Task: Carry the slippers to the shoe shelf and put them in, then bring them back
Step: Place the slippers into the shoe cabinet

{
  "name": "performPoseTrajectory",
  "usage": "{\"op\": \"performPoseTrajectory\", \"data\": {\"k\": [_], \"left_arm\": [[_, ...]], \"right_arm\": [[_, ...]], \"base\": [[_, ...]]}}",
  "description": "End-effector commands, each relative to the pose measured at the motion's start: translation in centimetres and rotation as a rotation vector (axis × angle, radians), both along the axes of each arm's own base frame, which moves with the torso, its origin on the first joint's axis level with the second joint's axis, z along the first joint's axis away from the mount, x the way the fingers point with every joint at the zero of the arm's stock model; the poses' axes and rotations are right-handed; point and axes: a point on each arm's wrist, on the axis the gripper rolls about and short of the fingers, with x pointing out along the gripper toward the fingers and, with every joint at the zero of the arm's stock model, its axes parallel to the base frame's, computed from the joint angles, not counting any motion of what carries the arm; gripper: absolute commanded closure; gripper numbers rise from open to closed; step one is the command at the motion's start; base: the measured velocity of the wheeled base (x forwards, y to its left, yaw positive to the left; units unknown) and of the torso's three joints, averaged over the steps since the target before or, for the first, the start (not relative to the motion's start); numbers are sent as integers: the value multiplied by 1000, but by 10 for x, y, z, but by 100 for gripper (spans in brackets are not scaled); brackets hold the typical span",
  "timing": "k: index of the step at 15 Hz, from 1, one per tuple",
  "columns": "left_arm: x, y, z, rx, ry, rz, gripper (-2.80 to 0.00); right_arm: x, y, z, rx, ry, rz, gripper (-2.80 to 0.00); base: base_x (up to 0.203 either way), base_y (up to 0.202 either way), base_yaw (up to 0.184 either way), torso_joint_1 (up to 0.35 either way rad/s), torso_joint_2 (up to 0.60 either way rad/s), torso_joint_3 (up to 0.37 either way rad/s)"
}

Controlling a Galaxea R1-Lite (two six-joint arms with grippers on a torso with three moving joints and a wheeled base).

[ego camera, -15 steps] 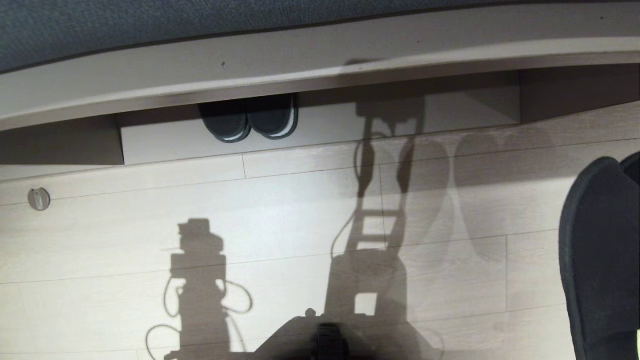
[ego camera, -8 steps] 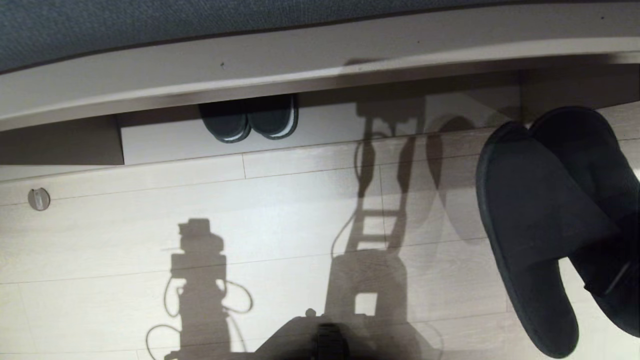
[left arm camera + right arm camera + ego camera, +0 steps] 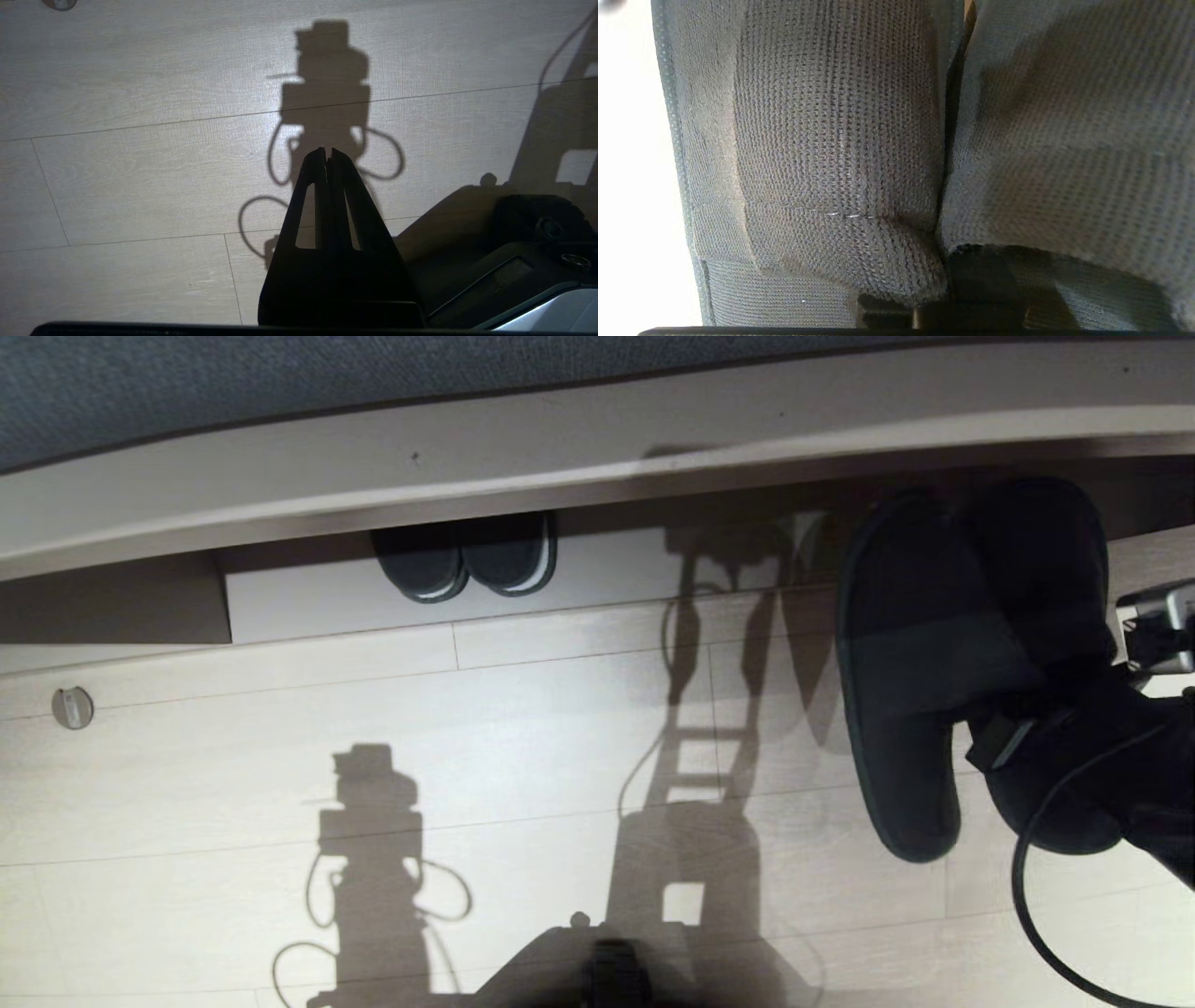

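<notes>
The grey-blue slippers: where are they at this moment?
In the head view the slippers hang at the right, above the floor, gripped by the right end effector. Their toes reach the shoe shelf opening, right of the darker pair.

It looked like a home, perhaps an entryway or bedroom corner. Pale wood-grain plank flooring [image 3: 523, 728] covered the ground, and at twelve o'clock ran a low, open-fronted beige shoe shelf [image 3: 597, 476] with a dark pair of slippers with white sole stripes [image 3: 464, 558] tucked inside at eleven o'clock. A small round floor fitting [image 3: 72, 707] sat at nine o'clock.
</notes>
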Motion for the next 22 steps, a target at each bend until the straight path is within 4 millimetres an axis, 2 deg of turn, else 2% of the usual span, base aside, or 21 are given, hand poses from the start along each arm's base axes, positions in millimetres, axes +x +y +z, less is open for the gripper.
{"op": "performPoseTrajectory", "data": {"k": [1, 2, 5, 7, 9, 17, 20, 22], "left_arm": [[0, 0, 0, -1, 1, 2, 0], [0, 0, 0, 0, 1, 2, 0], [0, 0, 0, -1, 1, 0, 0], [0, 0, 0, 1, 1, 0, 0], [0, 0, 0, -1, 1, 0, 0], [0, 0, 0, -1, 1, 2, 0], [0, 0, 0, -1, 1, 0, 0], [0, 0, 0, -1, 0, 0, 0]], "right_arm": [[21, 6, -5, 21, -38, 1, 0], [33, 9, -7, 32, -55, 3, 0], [60, 16, 5, 56, -142, 10, 0], [69, 18, 10, 58, -158, 14, 0], [87, 23, 25, 63, -211, 36, 0], [146, 38, 57, 59, -295, 90, 0], [170, 43, 61, 64, -318, 91, 0], [178, 45, 66, 69, -327, 94, 0]], "base": [[0, 0, 0, 0, 0, 0], [0, 0, 0, 0, 0, 0], [0, 0, 0, 0, 0, 0], [0, 0, 0, 0, 0, 0], [0, 0, 0, 0, 0, 0], [0, 0, 0, 0, 0, 0], [0, 0, 0, 0, 0, 0], [0, 0, 0, 0, 0, 0]]}}
